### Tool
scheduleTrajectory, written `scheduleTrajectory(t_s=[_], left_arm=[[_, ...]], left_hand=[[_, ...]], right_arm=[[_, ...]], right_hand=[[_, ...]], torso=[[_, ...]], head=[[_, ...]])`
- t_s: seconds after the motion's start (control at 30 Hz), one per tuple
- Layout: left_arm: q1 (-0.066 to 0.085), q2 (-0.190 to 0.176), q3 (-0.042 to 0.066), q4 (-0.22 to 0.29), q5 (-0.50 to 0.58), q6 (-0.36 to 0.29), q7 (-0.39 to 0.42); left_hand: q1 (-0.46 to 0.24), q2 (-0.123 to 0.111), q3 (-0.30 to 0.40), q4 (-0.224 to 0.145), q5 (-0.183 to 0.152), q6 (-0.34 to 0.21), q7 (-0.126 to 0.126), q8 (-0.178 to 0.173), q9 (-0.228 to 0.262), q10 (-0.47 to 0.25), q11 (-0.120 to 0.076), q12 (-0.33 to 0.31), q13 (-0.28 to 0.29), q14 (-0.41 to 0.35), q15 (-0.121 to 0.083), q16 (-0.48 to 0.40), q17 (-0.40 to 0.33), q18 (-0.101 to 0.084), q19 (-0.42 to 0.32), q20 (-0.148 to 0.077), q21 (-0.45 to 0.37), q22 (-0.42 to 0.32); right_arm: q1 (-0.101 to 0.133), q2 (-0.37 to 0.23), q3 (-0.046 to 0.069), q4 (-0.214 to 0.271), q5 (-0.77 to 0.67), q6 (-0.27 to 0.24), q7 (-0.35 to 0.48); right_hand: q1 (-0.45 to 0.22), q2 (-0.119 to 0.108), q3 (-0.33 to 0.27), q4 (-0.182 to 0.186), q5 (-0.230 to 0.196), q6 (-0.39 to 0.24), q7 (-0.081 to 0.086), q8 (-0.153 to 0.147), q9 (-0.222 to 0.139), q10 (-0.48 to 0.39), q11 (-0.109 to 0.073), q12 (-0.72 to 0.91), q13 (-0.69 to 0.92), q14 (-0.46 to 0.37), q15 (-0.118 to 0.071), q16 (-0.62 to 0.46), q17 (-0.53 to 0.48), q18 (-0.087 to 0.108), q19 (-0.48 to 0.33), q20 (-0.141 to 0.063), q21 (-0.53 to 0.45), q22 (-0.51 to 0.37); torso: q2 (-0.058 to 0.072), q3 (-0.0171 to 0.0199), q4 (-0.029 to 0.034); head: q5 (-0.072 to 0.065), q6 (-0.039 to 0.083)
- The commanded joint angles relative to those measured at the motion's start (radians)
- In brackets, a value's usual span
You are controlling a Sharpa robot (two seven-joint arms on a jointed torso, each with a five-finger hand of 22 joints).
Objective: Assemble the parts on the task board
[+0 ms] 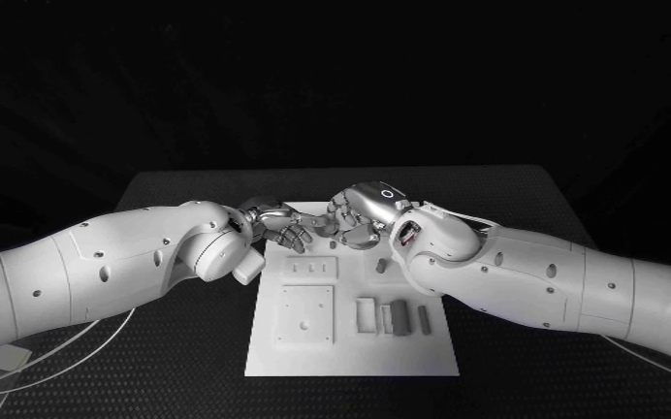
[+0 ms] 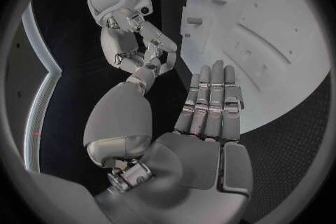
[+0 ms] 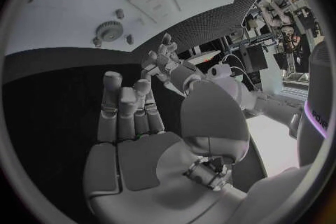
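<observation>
Both arms wear smooth white shells, rounded and bulging at the joints, dotted with small dark screw holes. The left hand point(image 1: 287, 228) and right hand point(image 1: 357, 213) are silver metal, built of jointed segments with pale pads along the fingers point(image 2: 212, 102). Near the right wrist sits a dark panel, perhaps with a small ring mark. Thin white cables point(image 1: 56, 349) loop beside the left arm.

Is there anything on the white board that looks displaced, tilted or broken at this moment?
Nothing stands out. The task board lies flat on the table, grey parts lie in a neat row near its right edge, and the left hand and right hand hover over its far end, the right one holding a small grey part.
</observation>
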Motion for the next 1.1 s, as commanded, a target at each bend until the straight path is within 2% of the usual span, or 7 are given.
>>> scheduleTrajectory(t_s=[0.03, 0.27, 0.4, 0.53, 0.7, 0.8, 1.1], left_arm=[[0.000, 0.005, 0.001, 0.009, 0.012, 0.036, 0.023], [-0.001, 0.009, 0.001, 0.013, 0.016, 0.023, 0.030], [-0.001, 0.008, 0.001, 0.009, 0.016, 0.017, 0.030], [-0.001, 0.009, 0.001, 0.008, 0.034, 0.001, 0.036], [-0.001, 0.010, 0.001, 0.006, 0.040, -0.001, 0.040], [-0.001, 0.010, 0.001, 0.006, 0.047, 0.007, 0.036], [-0.001, 0.011, 0.001, 0.005, 0.081, 0.011, 0.029]], left_hand=[[-0.010, -0.004, -0.002, 0.009, -0.005, 0.000, -0.007, 0.007, 0.002, -0.004, -0.005, -0.007, 0.001, -0.013, 0.004, -0.008, 0.003, -0.015, -0.014, 0.003, -0.006, 0.002], [-0.006, 0.010, -0.004, 0.013, -0.005, 0.001, -0.007, 0.009, 0.003, -0.003, -0.007, -0.008, 0.004, -0.019, 0.007, -0.009, 0.008, -0.015, -0.020, 0.004, -0.005, 0.004], [0.005, 0.030, -0.013, 0.006, -0.005, 0.003, 0.007, 0.012, 0.004, 0.009, -0.009, -0.005, 0.008, -0.018, 0.006, -0.008, 0.015, -0.015, -0.022, 0.004, -0.001, 0.009], [0.018, 0.073, -0.028, -0.009, -0.005, 0.024, 0.007, 0.023, 0.008, 0.031, -0.013, 0.000, 0.013, -0.015, 0.003, -0.007, 0.022, -0.015, -0.021, 0.002, 0.002, 0.014], [0.047, 0.135, -0.052, -0.056, -0.005, 0.051, 0.003, 0.035, 0.008, 0.064, -0.021, -0.004, 0.017, -0.004, -0.003, -0.008, 0.029, -0.015, -0.014, -0.003, 0.006, 0.021], [0.064, 0.161, -0.055, -0.079, -0.005, 0.061, -0.001, 0.038, 0.007, 0.076, -0.023, -0.009, 0.017, 0.001, -0.005, -0.010, 0.031, -0.015, -0.011, -0.004, 0.007, 0.024], [0.079, 0.178, -0.035, -0.092, -0.005, 0.080, -0.005, 0.043, 0.004, 0.100, -0.027, -0.018, 0.019, 0.006, -0.007, -0.014, 0.035, -0.015, -0.009, -0.003, 0.007, 0.028]], right_arm=[[0.000, 0.002, 0.000, 0.002, 0.002, 0.001, 0.001], [0.000, 0.006, 0.001, 0.012, 0.002, 0.005, 0.003], [0.000, 0.007, 0.001, 0.010, 0.002, 0.005, 0.003], [0.000, 0.007, 0.001, 0.008, 0.002, 0.006, 0.003], [0.000, 0.010, 0.001, 0.009, 0.002, 0.007, 0.003], [0.000, 0.011, 0.001, 0.009, 0.001, 0.008, 0.003], [0.000, 0.018, 0.001, -0.001, -0.001, 0.016, 0.000]], right_hand=[[-0.001, -0.008, 0.001, 0.005, -0.002, 0.020, 0.019, 0.000, 0.001, 0.004, -0.004, -0.007, -0.002, 0.000, -0.007, 0.002, -0.002, 0.014, 0.005, -0.002, 0.002, 0.011], [0.000, -0.008, 0.001, 0.005, -0.002, 0.020, 0.019, 0.000, 0.000, 0.004, -0.004, -0.007, -0.002, 0.000, -0.007, 0.002, -0.002, 0.014, 0.005, -0.002, 0.002, 0.011], [0.000, -0.009, 0.001, 0.005, -0.002, 0.019, 0.019, 0.000, 0.000, 0.004, -0.004, -0.007, -0.002, 0.000, -0.007, 0.001, -0.002, 0.014, 0.005, -0.002, 0.001, 0.011], [0.000, -0.010, 0.001, 0.005, -0.002, 0.019, 0.019, -0.001, 0.000, 0.004, -0.003, -0.007, -0.002, 0.000, -0.007, 0.001, -0.002, 0.014, 0.005, -0.002, 0.001, 0.011], [0.000, -0.010, 0.001, 0.005, -0.002, 0.019, 0.019, -0.001, 0.000, 0.004, -0.003, -0.007, -0.002, 0.000, -0.007, 0.001, -0.002, 0.014, 0.005, -0.002, 0.001, 0.011], [0.000, -0.010, 0.002, 0.006, -0.002, 0.019, 0.019, -0.001, 0.000, 0.004, -0.003, -0.007, -0.002, 0.000, -0.007, 0.001, -0.002, 0.014, 0.005, -0.002, 0.001, 0.010], [0.001, -0.010, 0.002, 0.006, -0.002, 0.018, 0.019, -0.001, 0.000, 0.004, -0.003, -0.008, -0.002, 0.000, -0.007, 0.001, -0.002, 0.014, 0.006, -0.003, 0.001, 0.010]], torso=[[0.000, -0.0004, -0.0001], [0.000, 0.0003, 0.0004], [0.000, 0.0001, -0.0011], [0.000, 0.0005, 0.0000], [-0.001, 0.0005, -0.0005], [0.000, 0.0005, -0.0002], [-0.001, 0.0002, -0.0003]], head=[[0.000, -0.002], [0.000, -0.003], [0.000, -0.003], [0.001, -0.004], [0.000, -0.005], [-0.002, -0.008], [-0.004, -0.008]])
